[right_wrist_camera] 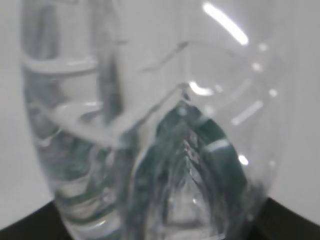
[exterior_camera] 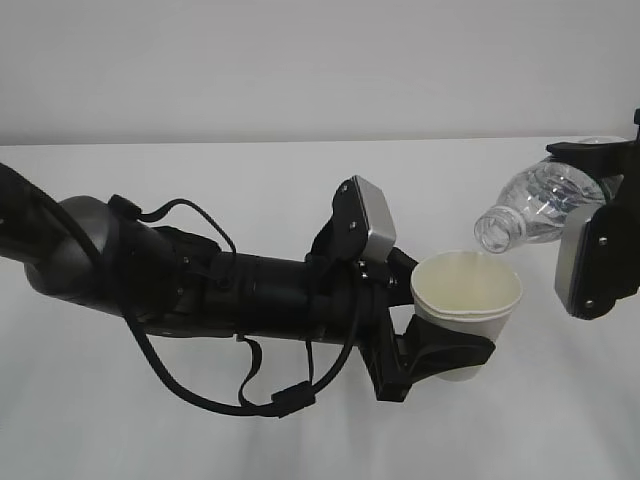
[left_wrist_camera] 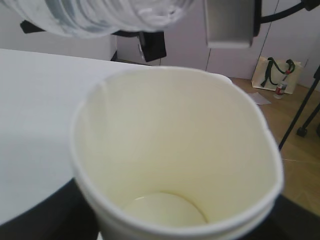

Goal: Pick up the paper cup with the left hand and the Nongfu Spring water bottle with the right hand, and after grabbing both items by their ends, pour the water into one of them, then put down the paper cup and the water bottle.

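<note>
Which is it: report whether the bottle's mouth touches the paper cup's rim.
Apart. In the exterior view the water bottle mouth hangs just above the paper cup rim, table showing between them.

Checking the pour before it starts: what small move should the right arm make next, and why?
Probably tip the bottle a little further. Its open neck already hangs just over the cup rim, and the cup looks nearly dry inside.

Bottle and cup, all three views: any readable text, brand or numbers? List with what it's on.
None readable.
Bottle: the green of its label shows through the plastic in the right wrist view, lettering blurred.
Paper cup: plain, no print visible.
Small bottle on the floor beside a bag: red label, too small to read.
</note>
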You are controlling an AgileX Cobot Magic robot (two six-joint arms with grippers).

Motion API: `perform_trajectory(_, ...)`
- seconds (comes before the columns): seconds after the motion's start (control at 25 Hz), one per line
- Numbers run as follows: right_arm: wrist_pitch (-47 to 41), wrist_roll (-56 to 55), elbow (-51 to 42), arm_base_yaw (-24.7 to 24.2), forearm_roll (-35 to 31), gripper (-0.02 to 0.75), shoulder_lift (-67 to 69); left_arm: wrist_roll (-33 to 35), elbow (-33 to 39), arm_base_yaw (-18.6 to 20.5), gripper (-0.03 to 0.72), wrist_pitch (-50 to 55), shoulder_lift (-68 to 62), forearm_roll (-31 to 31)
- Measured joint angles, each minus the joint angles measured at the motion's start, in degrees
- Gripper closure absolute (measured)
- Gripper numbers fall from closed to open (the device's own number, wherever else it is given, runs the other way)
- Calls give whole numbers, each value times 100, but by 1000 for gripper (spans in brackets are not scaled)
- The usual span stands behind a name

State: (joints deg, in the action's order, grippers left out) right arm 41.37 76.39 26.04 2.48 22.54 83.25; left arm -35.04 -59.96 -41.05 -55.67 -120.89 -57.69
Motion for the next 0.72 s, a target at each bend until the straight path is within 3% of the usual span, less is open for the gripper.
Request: perform_trajectory(0.72, 9, 138, 0, 0, -24, 314, 0, 0, 0, 0, 190, 0, 0, -4)
